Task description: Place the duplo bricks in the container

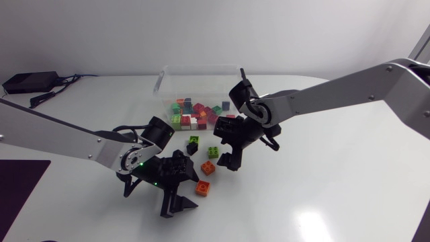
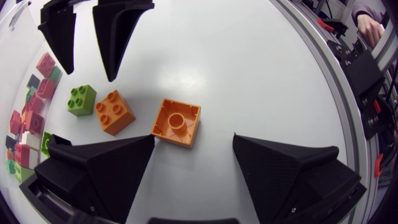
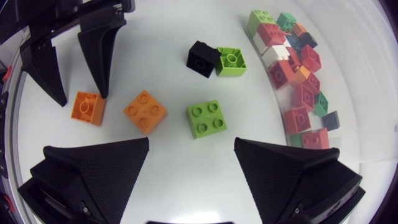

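Observation:
Several duplo bricks lie loose on the white table in front of the clear container (image 1: pixel 163 79), which holds many more. My left gripper (image 2: pixel 194 140) is open, low over the table. An upturned orange brick (image 2: pixel 176 122) lies just ahead of its fingertips, touched from neither side. Beside that brick are a studs-up orange brick (image 2: pixel 114 112) and a green brick (image 2: pixel 81 99). My right gripper (image 3: pixel 192 143) is open too, with the green brick (image 3: pixel 206 118) just ahead between its fingers. A black brick (image 3: pixel 201 59) and a second green brick (image 3: pixel 230 61) lie farther ahead.
The two grippers (image 1: pixel 178 200) (image 1: pixel 230 158) face each other closely over the loose bricks (image 1: pixel 207 168). The filled container stands just behind them. A black box with cables (image 1: pixel 30 82) sits at the far left of the table.

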You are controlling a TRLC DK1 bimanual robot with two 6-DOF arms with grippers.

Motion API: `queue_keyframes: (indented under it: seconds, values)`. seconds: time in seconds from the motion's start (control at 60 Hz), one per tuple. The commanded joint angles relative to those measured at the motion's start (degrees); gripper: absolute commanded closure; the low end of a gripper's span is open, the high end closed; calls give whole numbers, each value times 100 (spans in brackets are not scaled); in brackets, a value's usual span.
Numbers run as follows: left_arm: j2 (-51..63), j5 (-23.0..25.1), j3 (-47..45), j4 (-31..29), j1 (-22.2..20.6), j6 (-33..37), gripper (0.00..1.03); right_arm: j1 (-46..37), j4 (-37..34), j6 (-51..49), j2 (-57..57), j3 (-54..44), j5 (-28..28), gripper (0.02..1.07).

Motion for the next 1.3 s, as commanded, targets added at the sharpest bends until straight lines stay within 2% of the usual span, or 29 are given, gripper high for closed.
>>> queue_keyframes:
  seconds: [0.0,0.183,0.217,0.317,0.383,0.467,0.6,0.7,0.817,0.933,1.017,1.2,1.283]
  values:
    - [215,147,218,36,-61,174,24,-51,52,-193,230,243,-41,8]
    - [505,164,429,27,-184,174,27,-122,26,-298,520,471,-155,8]
    - [541,164,464,27,-201,174,32,-157,17,-316,573,515,-190,8]
    - [664,243,535,27,-263,183,62,-174,17,-360,696,586,-243,8]
    - [725,279,579,1,-289,201,73,-174,8,-377,749,630,-287,9]
    - [769,305,596,-96,-307,262,75,-174,-36,-421,810,709,-322,10]
    - [743,305,658,-597,-307,473,77,-174,-62,-421,907,814,-357,10]
    - [514,305,649,-1063,-263,702,77,-174,-97,-474,995,937,-357,11]
    - [154,314,499,-1300,-192,772,77,-174,-185,-518,1144,1087,-419,14]
    - [-250,314,368,-1572,-96,886,77,-130,-220,-535,1258,1157,-463,23]
    - [-593,331,341,-1766,80,913,77,-95,-291,-544,1311,1183,-489,34]
    - [-1314,437,368,-2170,502,983,77,-25,-423,-544,1337,1183,-507,74]
    - [-1613,472,464,-2407,695,1027,77,-16,-554,-553,1311,1183,-515,75]
